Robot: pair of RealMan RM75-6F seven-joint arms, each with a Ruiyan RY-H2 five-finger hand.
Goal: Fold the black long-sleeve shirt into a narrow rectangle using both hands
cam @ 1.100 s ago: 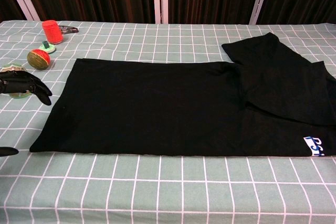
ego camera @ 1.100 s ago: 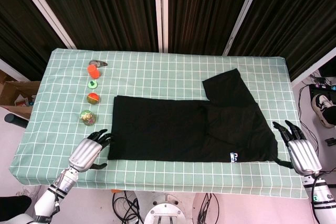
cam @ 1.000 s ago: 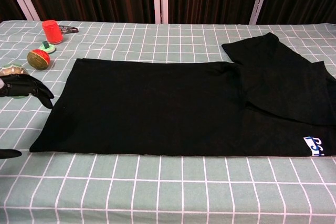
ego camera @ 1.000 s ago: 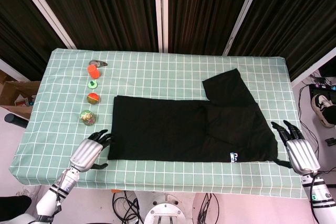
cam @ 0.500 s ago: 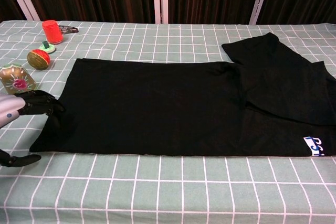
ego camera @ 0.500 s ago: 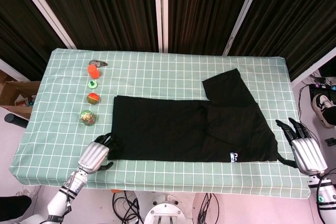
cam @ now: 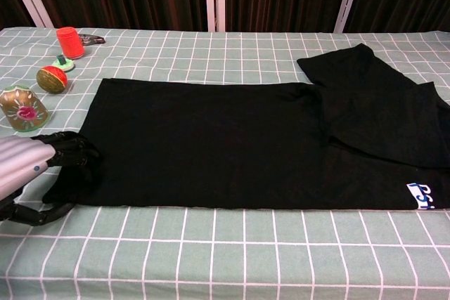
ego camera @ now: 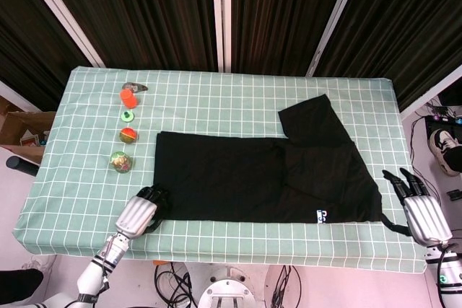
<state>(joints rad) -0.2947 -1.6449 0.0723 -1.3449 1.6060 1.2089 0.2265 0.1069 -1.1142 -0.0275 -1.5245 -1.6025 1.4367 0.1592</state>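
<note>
The black long-sleeve shirt (ego camera: 245,178) lies flat on the green checked tablecloth (ego camera: 238,99), its body a long rectangle. A folded part juts toward the far right, and a white-blue label shows at the near right hem. In the chest view the shirt (cam: 225,138) fills the middle. My left hand (ego camera: 141,213) is at the shirt's near left corner. Its fingers (cam: 70,150) curl onto the cloth there, and the thumb (cam: 43,210) lies apart on the table below the hem. My right hand (ego camera: 421,208) is off the near right corner with fingers spread, holding nothing and clear of the shirt.
Along the table's left side stand an orange cup (ego camera: 128,97), a small green disc (ego camera: 128,115), a red-green ball (ego camera: 128,135) and a gold-green ornament (ego camera: 120,161), which is close to my left hand. The table's front edge (ego camera: 216,249) runs just below both hands.
My left hand has moved right, from beside the shirt onto its near left corner. My right hand has drifted right and slightly nearer the front edge, away from the shirt.
</note>
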